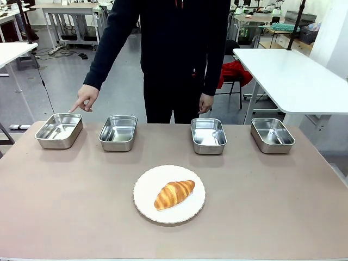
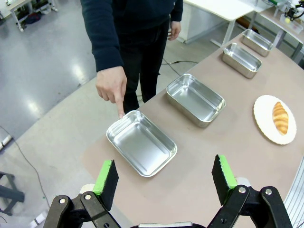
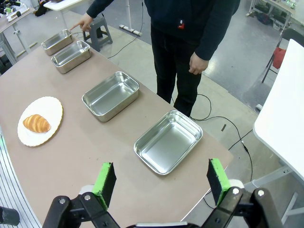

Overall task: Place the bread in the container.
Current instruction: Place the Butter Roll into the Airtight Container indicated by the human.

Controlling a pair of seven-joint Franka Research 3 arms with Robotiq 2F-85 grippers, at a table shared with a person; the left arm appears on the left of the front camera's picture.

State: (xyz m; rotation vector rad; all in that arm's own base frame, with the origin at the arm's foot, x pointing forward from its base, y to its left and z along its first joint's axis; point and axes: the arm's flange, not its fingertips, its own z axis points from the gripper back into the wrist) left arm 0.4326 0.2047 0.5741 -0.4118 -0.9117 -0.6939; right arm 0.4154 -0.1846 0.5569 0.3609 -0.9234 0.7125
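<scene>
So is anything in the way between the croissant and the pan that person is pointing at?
Nothing visible: only bare table lies between the croissant and the pointed-at pan. The person's hand is at that pan's far rim; the neighbouring pan sits off to the side.

The person point(image 1: 168, 54) is cut off at the shoulders; the left pincer point(image 2: 164, 166) is cropped at its base.

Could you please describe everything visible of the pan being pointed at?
The container is a shallow rectangular pan of shiny, steel-looking metal with rounded corners and a rolled rim. It is empty and sits flat on the table, at the robot's left end of a row, apart from the next pan. The person's hand points a fingertip at its far rim; contact is unclear.
</scene>
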